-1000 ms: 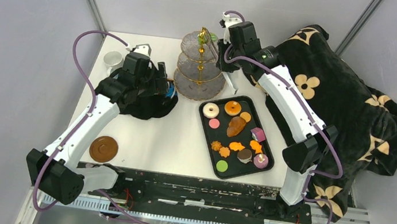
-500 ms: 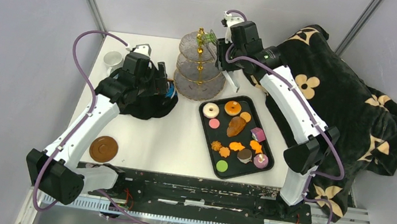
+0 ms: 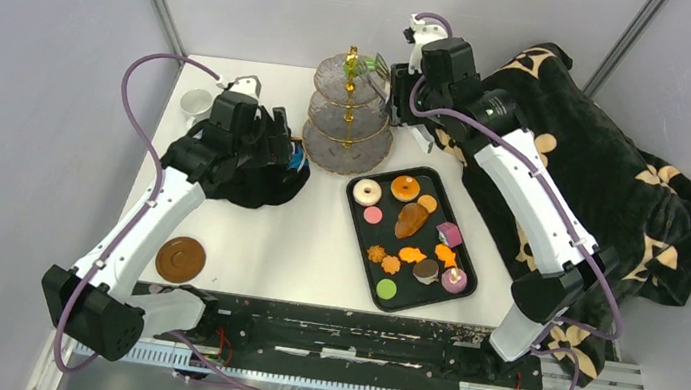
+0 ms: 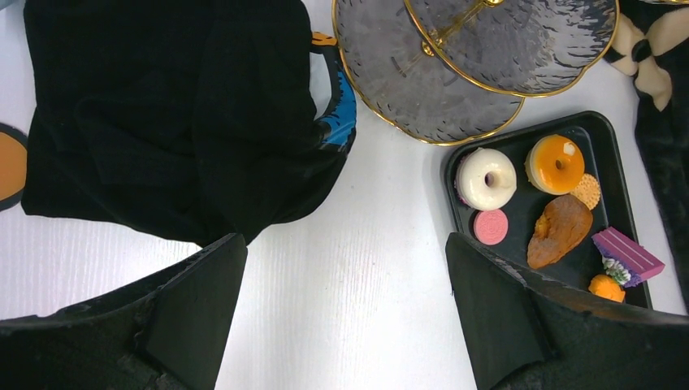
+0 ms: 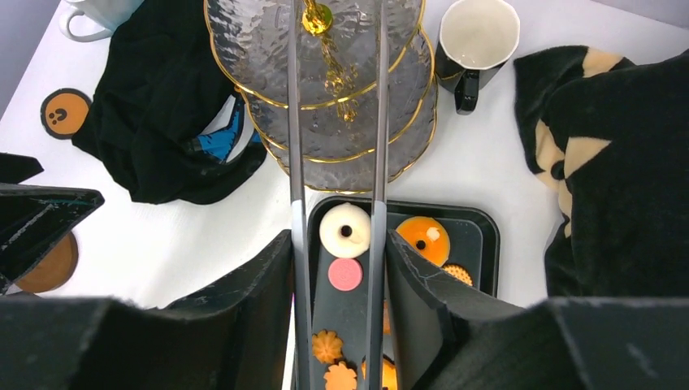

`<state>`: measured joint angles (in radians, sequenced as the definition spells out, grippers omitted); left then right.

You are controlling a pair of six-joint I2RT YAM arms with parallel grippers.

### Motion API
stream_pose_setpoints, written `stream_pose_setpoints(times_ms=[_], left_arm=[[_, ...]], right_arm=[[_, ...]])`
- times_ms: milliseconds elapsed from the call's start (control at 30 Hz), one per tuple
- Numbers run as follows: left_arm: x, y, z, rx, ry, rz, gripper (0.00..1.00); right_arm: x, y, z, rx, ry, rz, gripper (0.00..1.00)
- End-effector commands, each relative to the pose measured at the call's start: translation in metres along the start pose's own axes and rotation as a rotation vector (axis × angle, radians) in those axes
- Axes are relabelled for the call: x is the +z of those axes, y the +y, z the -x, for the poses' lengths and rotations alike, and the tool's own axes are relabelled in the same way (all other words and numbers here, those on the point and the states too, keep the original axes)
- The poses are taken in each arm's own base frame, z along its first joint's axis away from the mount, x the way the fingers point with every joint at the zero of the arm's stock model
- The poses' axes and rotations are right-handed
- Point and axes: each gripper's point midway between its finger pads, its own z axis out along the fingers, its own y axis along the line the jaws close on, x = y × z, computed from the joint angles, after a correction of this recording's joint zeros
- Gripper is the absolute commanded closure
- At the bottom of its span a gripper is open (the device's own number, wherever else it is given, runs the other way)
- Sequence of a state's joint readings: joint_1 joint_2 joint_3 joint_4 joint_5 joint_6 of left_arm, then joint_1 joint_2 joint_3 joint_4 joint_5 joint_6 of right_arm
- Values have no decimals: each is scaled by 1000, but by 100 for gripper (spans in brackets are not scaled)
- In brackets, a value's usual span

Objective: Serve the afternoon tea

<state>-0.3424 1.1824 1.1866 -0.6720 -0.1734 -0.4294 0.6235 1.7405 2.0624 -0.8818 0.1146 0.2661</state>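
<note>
The toy treats lie on a black tray (image 3: 468, 275): a white donut (image 3: 368, 192), an orange donut (image 3: 405, 188), a pink disc (image 3: 373, 215), a green disc (image 3: 387, 288), a purple cube (image 3: 449, 234) and orange cookies (image 3: 383, 259). My right gripper (image 3: 400, 89) is shut on metal tongs (image 5: 296, 122), whose arms reach over the three-tier glass stand (image 3: 346, 120). A small green thing (image 3: 371, 61) shows at the tongs' end by the top tier. My left gripper (image 4: 343, 244) is open and empty above the table, beside a black cloth (image 4: 162, 122). The white donut (image 4: 486, 178) and pink disc (image 4: 491, 227) lie to its right.
A black blanket with cream flowers (image 3: 604, 189) covers the right side. A black mug (image 5: 475, 41) stands to the right of the stand. A white cup (image 3: 195, 103) sits at the far left and a brown coaster (image 3: 181, 259) at the near left.
My right arm has shifted a little to the right and back with the tongs. My left arm has hardly moved.
</note>
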Motion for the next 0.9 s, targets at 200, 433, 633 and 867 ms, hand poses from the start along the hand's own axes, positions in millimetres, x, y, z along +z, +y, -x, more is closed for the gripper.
stream_pose_setpoints(times_ms=[200,433,633,867], left_arm=[[-20,-5,20,5,-76,-47,1],[-22,-4,21,16,-80,-39,1],[-21,-8,21,1,-75,-54,1],[-20,-9,15,-10,-64,-69,1]], right_arm=[[-71,-17,0,50,-120,-24,74],[-105,-44,-82,85,3,-100,83],[-101,-45,-157,141,172,-91,78],[-82,-45,-215,133,357,-86,69]])
